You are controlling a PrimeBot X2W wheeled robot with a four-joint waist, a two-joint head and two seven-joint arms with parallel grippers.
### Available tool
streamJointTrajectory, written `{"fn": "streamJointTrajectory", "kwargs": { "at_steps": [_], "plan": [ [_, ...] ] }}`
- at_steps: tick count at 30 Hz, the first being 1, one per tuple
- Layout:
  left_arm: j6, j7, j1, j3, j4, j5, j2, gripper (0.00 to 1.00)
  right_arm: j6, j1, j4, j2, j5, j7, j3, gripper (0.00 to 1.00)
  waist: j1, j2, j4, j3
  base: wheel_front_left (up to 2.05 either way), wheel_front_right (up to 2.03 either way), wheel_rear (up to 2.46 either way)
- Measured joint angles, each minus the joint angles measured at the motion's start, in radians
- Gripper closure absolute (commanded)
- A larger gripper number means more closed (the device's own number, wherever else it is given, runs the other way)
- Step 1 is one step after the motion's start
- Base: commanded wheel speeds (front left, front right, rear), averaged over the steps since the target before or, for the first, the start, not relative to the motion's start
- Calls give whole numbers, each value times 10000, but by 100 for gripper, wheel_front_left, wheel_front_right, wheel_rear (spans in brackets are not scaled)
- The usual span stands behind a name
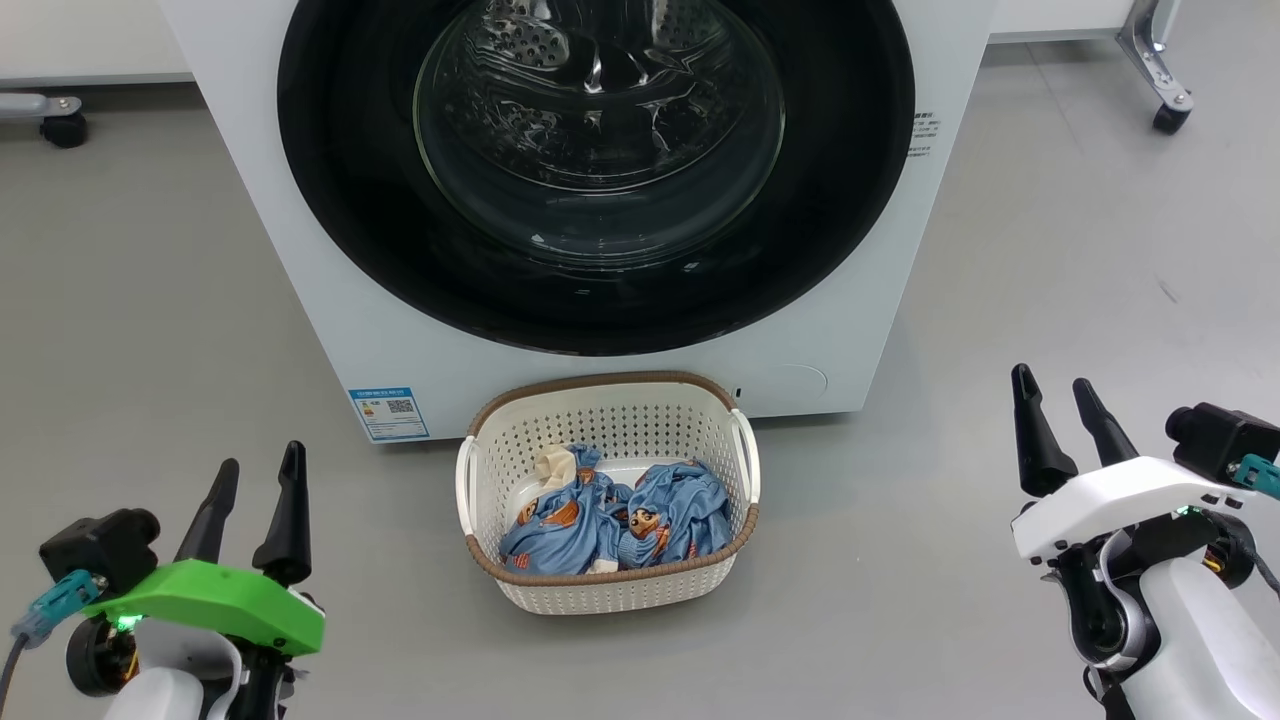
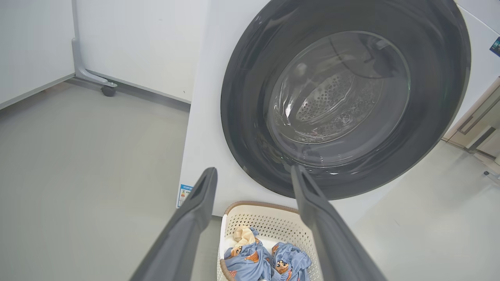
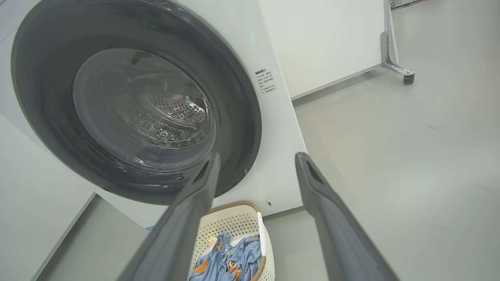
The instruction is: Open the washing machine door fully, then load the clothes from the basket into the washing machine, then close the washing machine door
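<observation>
Two empty, spread sets of fingers: left gripper (image 1: 260,455) and right gripper (image 1: 1051,376) hang before the washing machine (image 1: 800,350), flanking the basket (image 1: 620,420) that stands just before its front, under the shut washing machine door (image 1: 600,310). Basket long axis parallel to that front, opening up, clothes (image 1: 610,515) heaped inside.

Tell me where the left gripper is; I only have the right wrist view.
Observer: The left gripper hovers open, left of the basket, touching nothing.
Operator: Report the basket's near side.
Observer: Its near rim is whole; the clothes lie low inside, none hanging over it.
Operator: Check the floor left of the washing machine.
Observer: A caster wheel stands there, well clear of the left gripper.
</observation>
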Motion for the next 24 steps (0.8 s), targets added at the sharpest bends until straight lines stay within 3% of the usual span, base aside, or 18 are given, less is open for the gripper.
{"fn": "streamJointTrajectory", "kwargs": {
  "at_steps": [24],
  "plan": [
    [0, -920, -207, -301, 111, 3277, 355, 0, -347, -976, 581, -502, -3149, -1001, 1210, 0, 0, 0, -101, -26, 0, 0, 0]
  ]
}}
